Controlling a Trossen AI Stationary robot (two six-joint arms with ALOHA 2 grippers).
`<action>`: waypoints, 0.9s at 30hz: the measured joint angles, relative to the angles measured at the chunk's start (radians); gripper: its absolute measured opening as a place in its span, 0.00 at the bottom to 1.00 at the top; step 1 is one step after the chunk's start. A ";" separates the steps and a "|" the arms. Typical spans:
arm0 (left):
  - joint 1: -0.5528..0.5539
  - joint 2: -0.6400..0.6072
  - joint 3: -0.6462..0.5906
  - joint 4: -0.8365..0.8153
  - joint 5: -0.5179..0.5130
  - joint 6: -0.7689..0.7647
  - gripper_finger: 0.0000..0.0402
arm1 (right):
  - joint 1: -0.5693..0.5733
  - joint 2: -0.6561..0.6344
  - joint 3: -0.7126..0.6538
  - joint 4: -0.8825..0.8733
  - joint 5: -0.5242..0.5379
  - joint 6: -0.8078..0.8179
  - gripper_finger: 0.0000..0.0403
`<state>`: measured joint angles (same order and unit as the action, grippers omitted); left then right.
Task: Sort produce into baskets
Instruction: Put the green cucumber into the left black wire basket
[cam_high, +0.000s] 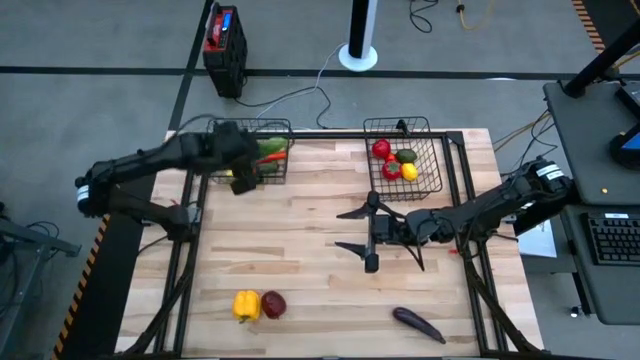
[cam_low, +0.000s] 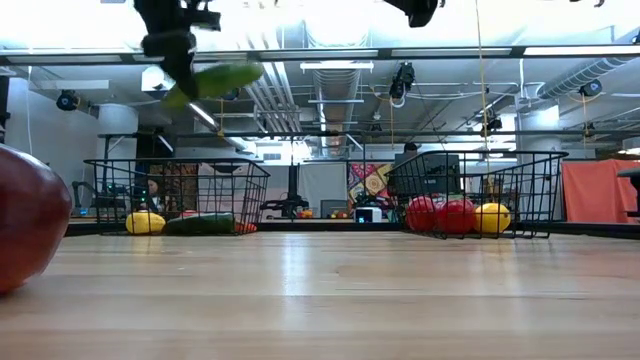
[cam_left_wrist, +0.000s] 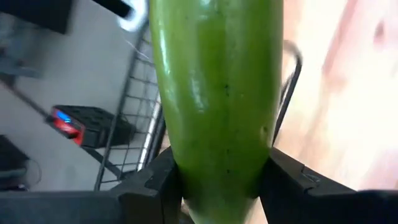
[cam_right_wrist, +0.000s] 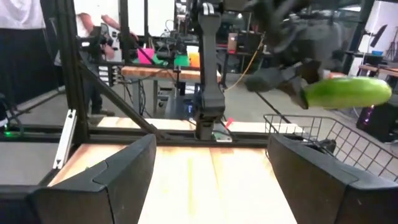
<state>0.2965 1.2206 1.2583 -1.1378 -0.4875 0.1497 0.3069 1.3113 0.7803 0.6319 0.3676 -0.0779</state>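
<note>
While my left tool (cam_low: 178, 62) grips the cucumber (cam_low: 218, 80) above the left basket (cam_high: 262, 150), I'd lower it well inside the rim before releasing. My right tool (cam_high: 368, 232), spread wide, waits beside the right basket (cam_high: 430, 160).

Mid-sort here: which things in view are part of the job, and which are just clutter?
Job: cucumber in left gripper; left basket; right basket; yellow pepper; red fruit; eggplant; right gripper, open.
Clutter: red-and-black box; keyboard.

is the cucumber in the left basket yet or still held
Held: the left pincer grips the cucumber in the air above the left basket.
</note>
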 joint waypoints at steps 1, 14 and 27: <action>0.048 0.008 0.005 -0.009 0.044 0.065 0.36 | 0.000 0.000 0.000 -0.004 0.000 0.000 0.75; 0.438 0.179 0.013 -0.054 0.112 0.567 0.39 | -0.010 0.001 0.000 -0.024 0.001 0.008 0.75; 0.509 0.369 0.037 -0.053 0.108 0.642 0.39 | -0.013 0.001 0.000 -0.051 0.002 0.028 0.73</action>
<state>0.8059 1.5901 1.2957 -1.1911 -0.3794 0.7917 0.2936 1.3119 0.7799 0.5804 0.3691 -0.0498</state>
